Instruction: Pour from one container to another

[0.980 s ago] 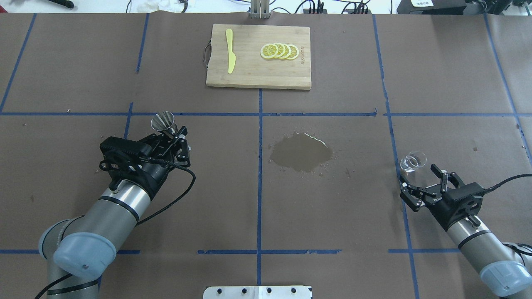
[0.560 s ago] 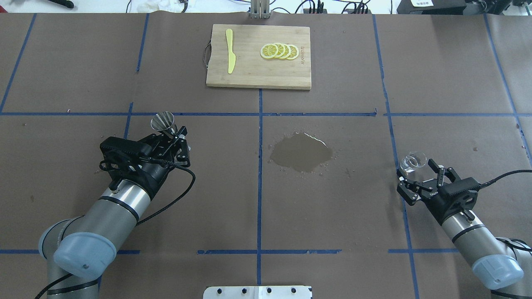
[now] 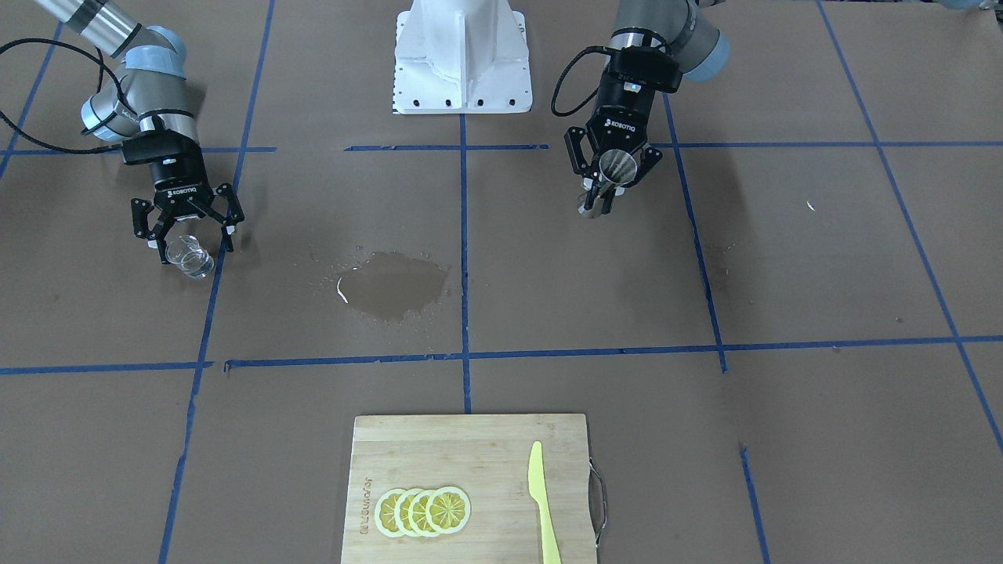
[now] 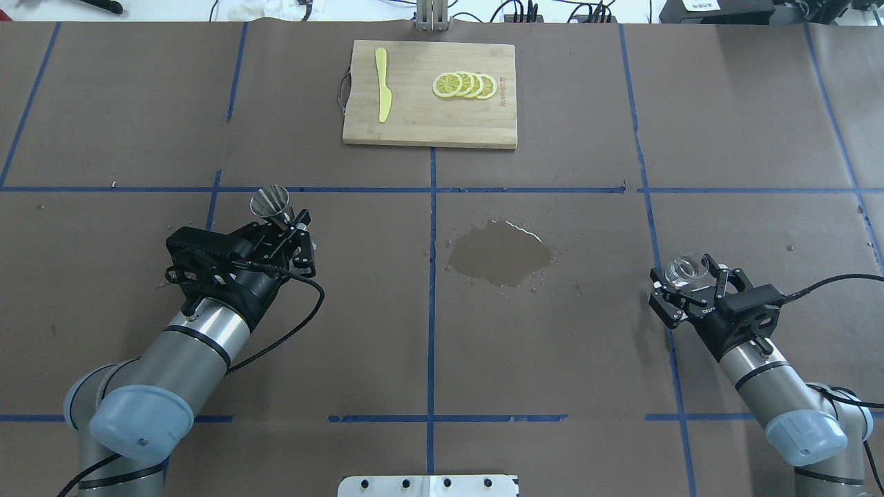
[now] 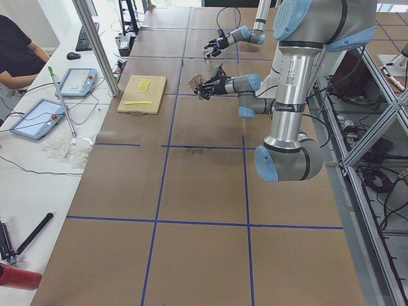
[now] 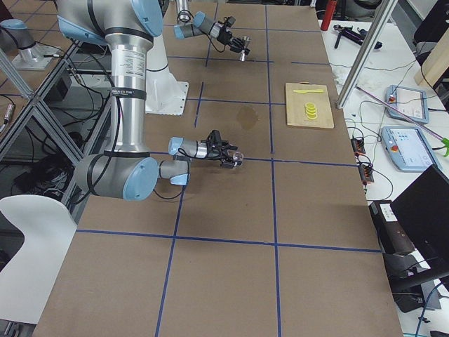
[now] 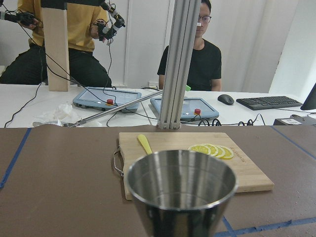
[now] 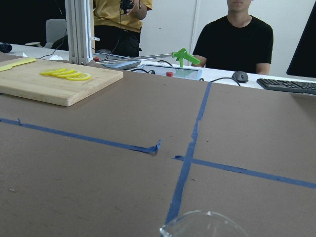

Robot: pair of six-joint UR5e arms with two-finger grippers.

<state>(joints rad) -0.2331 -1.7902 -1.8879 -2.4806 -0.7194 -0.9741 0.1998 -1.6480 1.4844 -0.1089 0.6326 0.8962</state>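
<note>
A steel cup is held in my left gripper, which is shut on its narrow middle, left of the table's middle. In the front view the steel cup leans between the fingers, and in the left wrist view the steel cup looks empty inside. A small clear glass stands on the table at the right. My right gripper is open, with one finger on each side of the glass. Only the glass rim shows at the bottom of the right wrist view.
A wet puddle lies on the brown paper between the two arms. At the far edge is a wooden cutting board with lemon slices and a yellow knife. People sit beyond the far edge, by tablets and cables.
My right gripper has moved forward and left toward the glass, so its open fingers now flank it. The left arm and steel cup have not moved.
</note>
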